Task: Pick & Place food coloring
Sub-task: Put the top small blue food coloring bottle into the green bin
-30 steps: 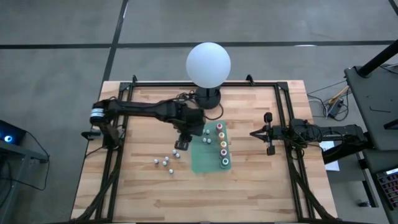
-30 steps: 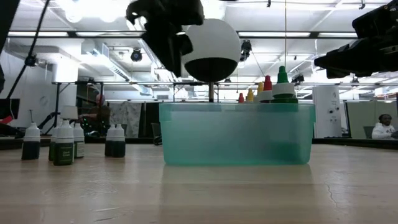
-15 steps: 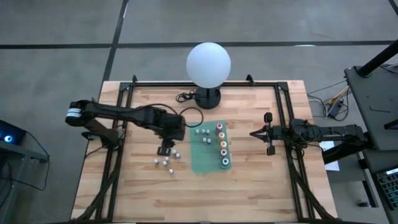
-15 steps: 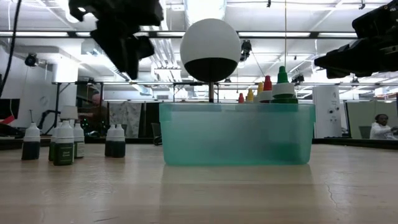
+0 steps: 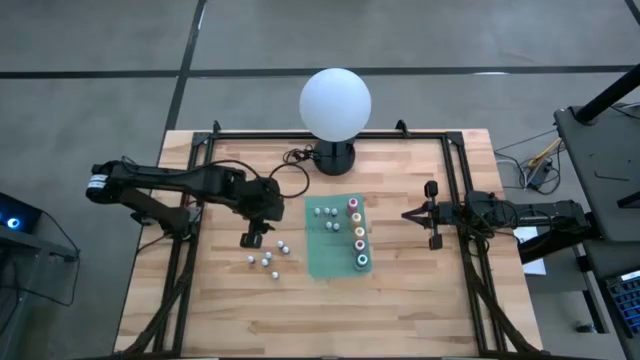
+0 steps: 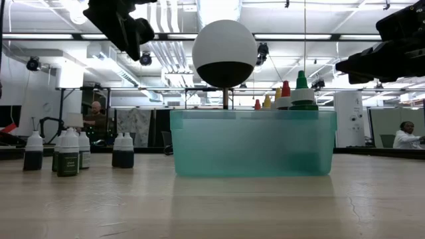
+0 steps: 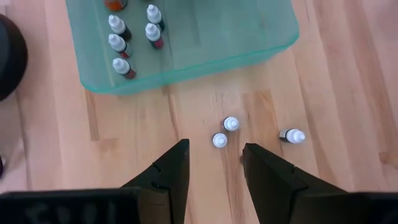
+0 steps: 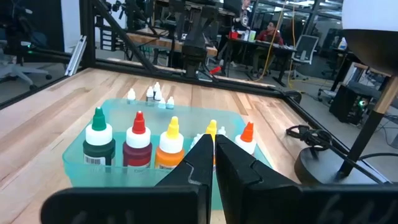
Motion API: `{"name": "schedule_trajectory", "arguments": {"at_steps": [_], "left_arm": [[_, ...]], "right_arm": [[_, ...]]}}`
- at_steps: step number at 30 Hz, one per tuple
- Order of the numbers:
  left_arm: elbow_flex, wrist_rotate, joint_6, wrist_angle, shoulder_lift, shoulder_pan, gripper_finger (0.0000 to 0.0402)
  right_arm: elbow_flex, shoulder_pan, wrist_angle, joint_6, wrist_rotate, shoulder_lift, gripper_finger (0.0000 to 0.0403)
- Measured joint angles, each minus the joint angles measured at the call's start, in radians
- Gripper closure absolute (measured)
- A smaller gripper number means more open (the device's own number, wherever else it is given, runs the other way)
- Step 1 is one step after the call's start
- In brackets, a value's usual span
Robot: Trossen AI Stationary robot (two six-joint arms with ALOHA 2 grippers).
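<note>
The left gripper (image 5: 252, 240) hangs above the tabletop (image 5: 400, 310) with its dark fingers (image 7: 168, 174) apart and nothing between them, just beside the loose cluster of small white-capped food coloring bottles (image 5: 268, 258) that stand outside the green tray (image 5: 325, 262). The right gripper (image 5: 408, 213) waits on the tray's far side, fingers together, holding nothing. The tray already holds five coloured-top bottles (image 5: 357, 235) in a row and five small ones (image 5: 324, 212). To pick well, I judge the left gripper should centre over a single outlying bottle (image 7: 291, 135), descend straight, and close low on its body so the neighbours (image 7: 225, 130) are not knocked over.
</note>
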Motion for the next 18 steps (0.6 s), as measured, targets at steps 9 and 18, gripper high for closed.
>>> {"name": "schedule_trajectory", "arguments": {"at_steps": [9,18], "left_arm": [[0.0,0.0,-0.015,0.0,-0.002,0.0,0.028],[0.0,0.056,0.042,-0.008,0.036,0.001,0.028]], "right_arm": [[0.0,0.0,0.001,-0.001,0.0,0.0,0.0394],[0.0,-0.001,0.001,-0.001,0.0,0.0,0.0394]]}}
